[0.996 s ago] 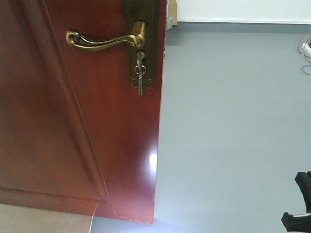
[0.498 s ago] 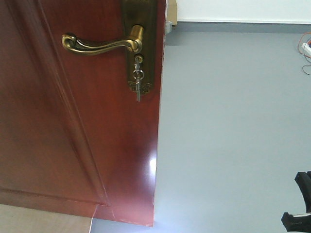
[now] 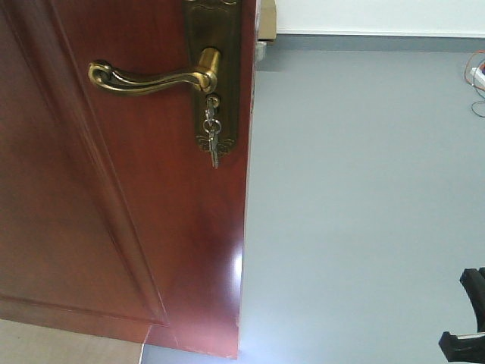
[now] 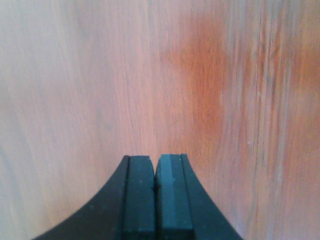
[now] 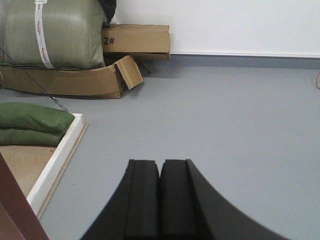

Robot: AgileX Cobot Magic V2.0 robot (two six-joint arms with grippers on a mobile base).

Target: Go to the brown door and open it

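Observation:
The brown door (image 3: 114,227) fills the left half of the front view, its free edge running down the middle. Its brass lever handle (image 3: 148,78) points left from a dark plate, with keys (image 3: 212,136) hanging below it. My left gripper (image 4: 156,161) is shut and empty, close against the door's wood surface (image 4: 150,75). My right gripper (image 5: 160,164) is shut and empty, pointing over the grey floor (image 5: 225,115) past the door edge (image 5: 15,210). Part of the right arm (image 3: 466,318) shows at the lower right of the front view.
Grey floor (image 3: 364,189) opens to the right of the door up to a white wall. In the right wrist view, cardboard boxes (image 5: 135,40), a large green sack (image 5: 55,32), green bags (image 5: 30,122) and a white frame strip (image 5: 57,160) lie at the left.
The handle and keys have shifted left and down in the front view, and the door edge has moved slightly left. The grippers stay shut.

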